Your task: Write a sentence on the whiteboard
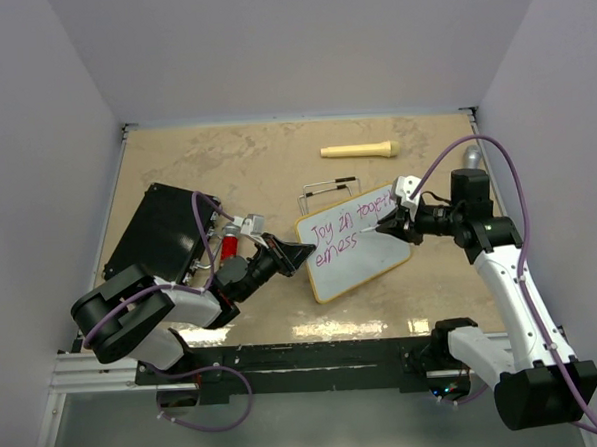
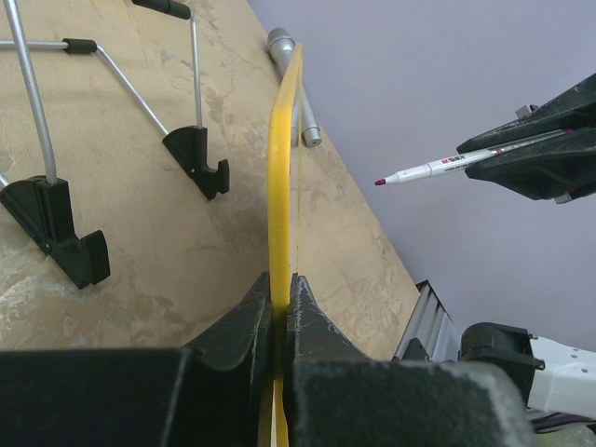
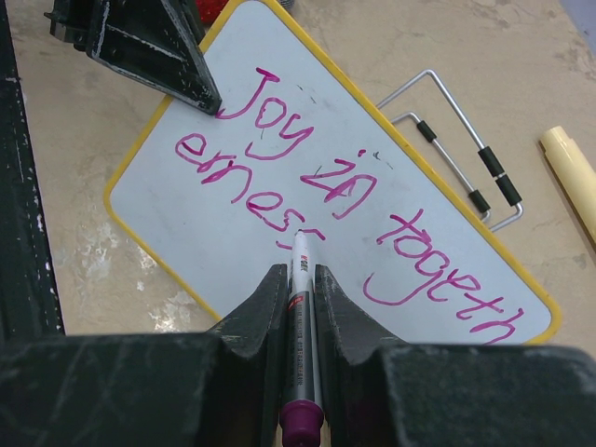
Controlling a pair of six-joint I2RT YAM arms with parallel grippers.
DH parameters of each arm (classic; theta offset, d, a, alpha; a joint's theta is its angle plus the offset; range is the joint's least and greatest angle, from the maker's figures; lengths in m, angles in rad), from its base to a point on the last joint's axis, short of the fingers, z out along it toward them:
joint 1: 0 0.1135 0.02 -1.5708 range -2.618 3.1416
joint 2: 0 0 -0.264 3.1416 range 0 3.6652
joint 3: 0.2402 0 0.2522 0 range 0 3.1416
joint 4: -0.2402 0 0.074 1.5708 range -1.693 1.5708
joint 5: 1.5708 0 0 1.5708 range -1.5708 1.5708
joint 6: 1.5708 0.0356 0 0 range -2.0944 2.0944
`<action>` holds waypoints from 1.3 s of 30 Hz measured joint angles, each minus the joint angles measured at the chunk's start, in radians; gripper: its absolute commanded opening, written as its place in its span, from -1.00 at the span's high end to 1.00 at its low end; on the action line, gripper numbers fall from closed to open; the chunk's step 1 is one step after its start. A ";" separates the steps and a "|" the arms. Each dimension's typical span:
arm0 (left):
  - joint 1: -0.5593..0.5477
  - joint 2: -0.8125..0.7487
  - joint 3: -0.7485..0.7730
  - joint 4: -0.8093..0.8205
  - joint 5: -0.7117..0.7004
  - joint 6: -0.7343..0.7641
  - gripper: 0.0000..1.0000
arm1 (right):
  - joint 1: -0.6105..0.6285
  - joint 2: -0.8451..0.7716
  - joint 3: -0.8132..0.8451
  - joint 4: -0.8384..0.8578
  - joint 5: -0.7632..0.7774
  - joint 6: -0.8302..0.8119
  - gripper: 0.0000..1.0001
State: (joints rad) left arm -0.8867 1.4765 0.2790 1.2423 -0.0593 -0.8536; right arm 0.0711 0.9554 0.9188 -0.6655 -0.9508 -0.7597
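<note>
Surroundings: a black case (image 1: 157, 229) lies flat on the left of the surface (image 1: 245, 156), beside my left arm. A wire stand (image 1: 332, 189) lies just past the far edge of the whiteboard (image 1: 366, 260). A cream stick (image 1: 360, 150) lies farther off, well apart.

The whiteboard sits mid-surface, tilted. My left hand (image 1: 305, 251) is pressed together on its yellow left rim. My right hand (image 3: 300, 279) pinches a marker (image 3: 304, 317) from the right. The tip is at the end of the second line of the sentence (image 3: 326, 186). I cannot tell whether it touches the board.
</note>
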 measured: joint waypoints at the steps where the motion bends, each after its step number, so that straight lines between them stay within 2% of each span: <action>1: 0.000 0.000 0.000 0.000 0.000 0.000 1.00 | 0.000 0.000 0.000 0.000 0.000 0.000 1.00; 39: 0.000 -0.011 0.000 -0.003 -0.006 0.000 1.00 | 0.000 0.005 -0.023 0.039 0.006 -0.001 1.00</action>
State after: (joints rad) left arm -0.8867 1.4651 0.2790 1.2392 -0.0654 -0.8532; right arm 0.0715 0.9607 0.8959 -0.6262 -0.9443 -0.7609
